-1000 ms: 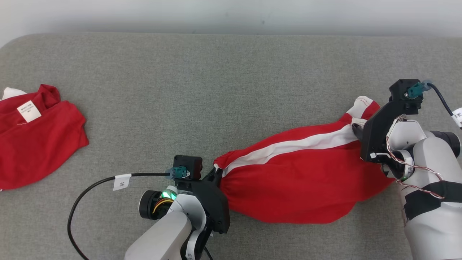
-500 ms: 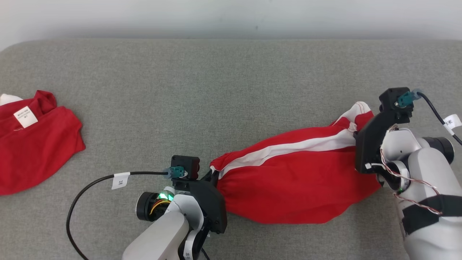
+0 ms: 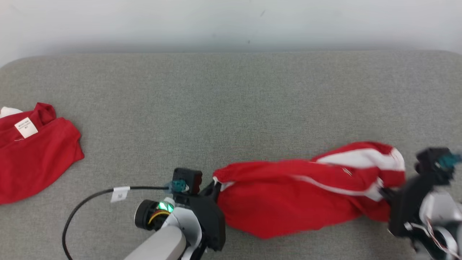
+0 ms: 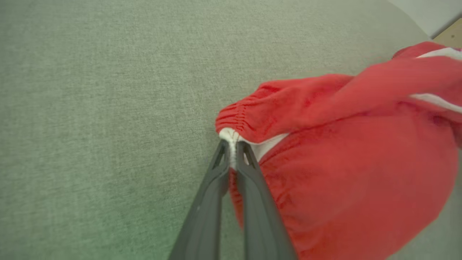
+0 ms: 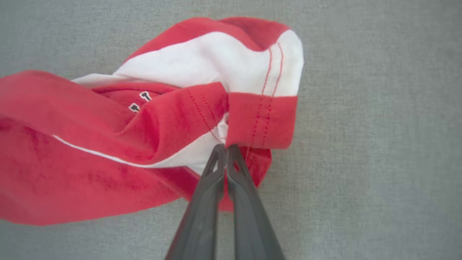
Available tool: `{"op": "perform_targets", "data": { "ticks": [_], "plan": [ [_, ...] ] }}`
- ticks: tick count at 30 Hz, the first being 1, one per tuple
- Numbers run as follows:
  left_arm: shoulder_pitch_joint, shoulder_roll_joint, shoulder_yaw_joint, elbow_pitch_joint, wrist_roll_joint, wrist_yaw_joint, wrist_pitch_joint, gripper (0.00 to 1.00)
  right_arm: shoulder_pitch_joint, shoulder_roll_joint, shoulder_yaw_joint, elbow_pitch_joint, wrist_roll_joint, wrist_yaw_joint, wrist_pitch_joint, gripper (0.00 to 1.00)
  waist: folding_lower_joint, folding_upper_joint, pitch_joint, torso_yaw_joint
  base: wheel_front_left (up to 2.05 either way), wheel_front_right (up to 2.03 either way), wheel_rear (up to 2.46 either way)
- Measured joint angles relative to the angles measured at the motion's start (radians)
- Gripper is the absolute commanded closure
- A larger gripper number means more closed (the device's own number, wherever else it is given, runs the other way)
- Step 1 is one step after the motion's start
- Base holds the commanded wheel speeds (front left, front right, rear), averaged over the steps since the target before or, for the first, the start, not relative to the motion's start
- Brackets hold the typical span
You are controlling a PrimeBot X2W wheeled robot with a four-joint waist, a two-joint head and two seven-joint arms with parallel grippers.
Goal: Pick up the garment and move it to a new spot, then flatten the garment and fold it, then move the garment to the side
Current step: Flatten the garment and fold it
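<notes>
The red garment (image 3: 296,202) with white stripes is bunched near five o'clock on the grey desk (image 3: 216,108), between both arms. The left tool (image 4: 232,148) is closed tight on its gathered end, and the right tool (image 5: 225,148) is closed on the hemmed end toward three o'clock. I judge that the first step, pick-up and move, is in hand. Next, both arms should rise together, holding the cloth taut and apart from the other red cloth (image 3: 36,155) at nine o'clock.
</notes>
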Motion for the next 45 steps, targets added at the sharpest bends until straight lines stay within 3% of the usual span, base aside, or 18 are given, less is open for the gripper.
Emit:
{"op": "perform_targets", "data": {
  "ticks": [1, 2, 3, 9, 15, 21, 33, 34, 35, 36, 37, 38, 39, 44, 45],
  "plan": [
    [0.010, 0.006, -0.004, -0.016, 0.003, 0.004, 0.004, 1.00, 0.032, 0.007, -0.025, -0.029, -0.006, 0.000, 0.008, 0.92, 0.0000, 0.0000, -0.004, -0.001, 0.00, 0.00, 0.00],
    [0.021, 0.012, -0.007, -0.033, 0.003, 0.007, 0.007, 1.00, 0.059, 0.017, -0.047, -0.056, -0.012, 0.000, 0.013, 0.07, 0.0000, 0.0000, -0.006, -0.002, 0.00, 0.00, 0.00],
    [0.029, 0.018, -0.010, -0.050, 0.003, 0.013, 0.009, 1.00, 0.080, 0.033, -0.068, -0.077, -0.012, 0.000, 0.012, 0.00, -0.0001, 0.0000, -0.008, -0.004, 0.00, 0.00, 0.00],
    [0.067, 0.038, -0.027, -0.118, 0.013, 0.041, 0.025, 1.00, 0.161, 0.087, -0.101, -0.167, -0.025, 0.000, 0.016, 0.00, 0.0000, 0.0000, -0.011, -0.007, 0.00, 0.00, 0.00],
    [0.078, 0.045, -0.026, -0.139, 0.011, 0.052, 0.029, 1.00, 0.156, 0.087, -0.086, -0.221, -0.059, 0.000, -0.028, 0.00, 0.0000, 0.0000, -0.007, -0.016, 0.00, 0.00, 0.00],
    [0.078, 0.033, -0.028, -0.138, 0.008, 0.057, 0.032, 1.00, 0.121, 0.018, -0.050, -0.109, -0.123, 0.000, -0.047, 0.00, 0.0000, 0.0000, -0.007, -0.012, 0.00, 0.00, 0.00],
    [0.072, 0.032, -0.019, -0.130, -0.003, 0.058, 0.023, 1.00, 0.077, -0.031, 0.022, 0.002, -0.123, 0.000, -0.112, 0.00, 0.0002, 0.0000, 0.000, -0.012, 0.00, 0.00, 0.00],
    [0.072, 0.032, -0.018, -0.130, -0.004, 0.058, 0.023, 1.00, 0.071, -0.031, 0.028, 0.012, -0.123, 0.000, -0.116, 0.10, 0.0002, 0.0000, 0.002, -0.012, 0.00, 0.00, 0.00],
    [0.072, 0.032, -0.018, -0.130, -0.007, 0.058, 0.023, 1.00, 0.067, -0.031, 0.033, 0.024, -0.123, 0.000, -0.121, 0.11, 0.0002, 0.0000, 0.004, -0.012, 0.00, 0.00, 0.00],
    [0.072, 0.032, -0.018, -0.130, -0.007, 0.058, 0.023, 1.00, 0.063, -0.031, 0.038, 0.033, -0.123, 0.000, -0.125, 0.27, 0.0002, 0.0000, 0.006, -0.012, 0.00, 0.00, 0.00],
    [0.071, 0.032, -0.018, -0.130, -0.007, 0.058, 0.023, 1.00, 0.060, -0.031, 0.042, 0.042, -0.123, 0.000, -0.127, 0.29, 0.0002, 0.0000, 0.008, -0.012, 0.00, 0.00, 0.00],
    [0.071, 0.033, -0.018, -0.130, -0.008, 0.058, 0.023, 1.00, 0.056, -0.030, 0.047, 0.051, -0.123, 0.000, -0.131, 0.47, 0.0002, 0.0000, 0.009, -0.012, 0.00, 0.00, 0.00],
    [0.070, 0.033, -0.018, -0.130, -0.008, 0.058, 0.023, 1.00, 0.051, -0.030, 0.050, 0.061, -0.123, 0.000, -0.135, 0.54, 0.0001, 0.0000, 0.010, -0.011, 0.00, 0.00, 0.00],
    [0.065, 0.035, -0.018, -0.128, -0.009, 0.058, 0.023, 1.00, 0.042, -0.027, 0.063, 0.087, -0.122, 0.000, -0.143, 0.65, 0.0002, 0.0000, 0.012, -0.011, 0.00, 0.00, 0.00],
    [0.064, 0.036, -0.018, -0.128, -0.010, 0.058, 0.023, 1.00, 0.041, -0.027, 0.063, 0.090, -0.122, 0.000, -0.145, 0.73, 0.0002, 0.0000, 0.012, -0.011, 0.00, 0.00, 0.00]
  ]
}}
